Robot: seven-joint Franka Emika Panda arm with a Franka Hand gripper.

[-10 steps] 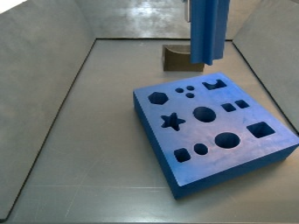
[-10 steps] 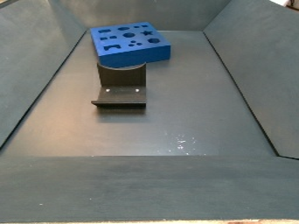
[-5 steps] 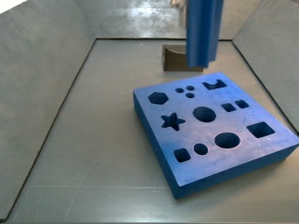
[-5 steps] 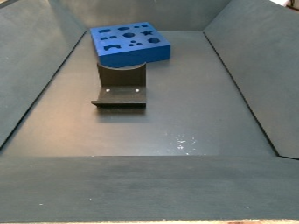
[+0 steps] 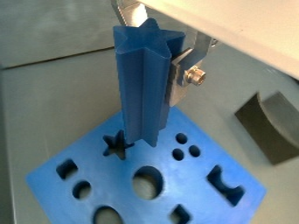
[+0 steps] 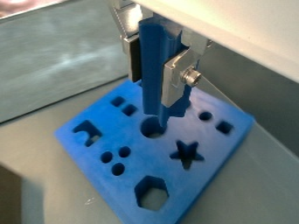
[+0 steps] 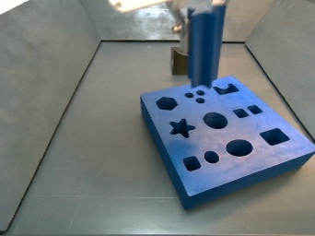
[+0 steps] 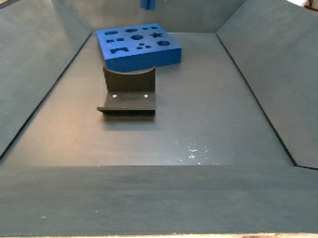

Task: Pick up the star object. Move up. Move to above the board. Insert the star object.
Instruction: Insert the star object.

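Observation:
My gripper is shut on the star object, a tall blue ridged peg held upright. It hangs above the board, a thick blue block with many shaped holes. In a wrist view the silver fingers clamp the peg on both sides, and its lower end sits over the round hole, beside the star hole. In a side view the peg hangs over the board's far edge, above and behind the star hole. The peg does not touch the board.
The dark fixture stands on the floor next to the board; it also shows behind the peg and in a wrist view. Grey sloping walls enclose the floor.
In the side view the peg has moved left and lower in the frame, from beyond the board's far edge to over it. The gripper now shows at the top.

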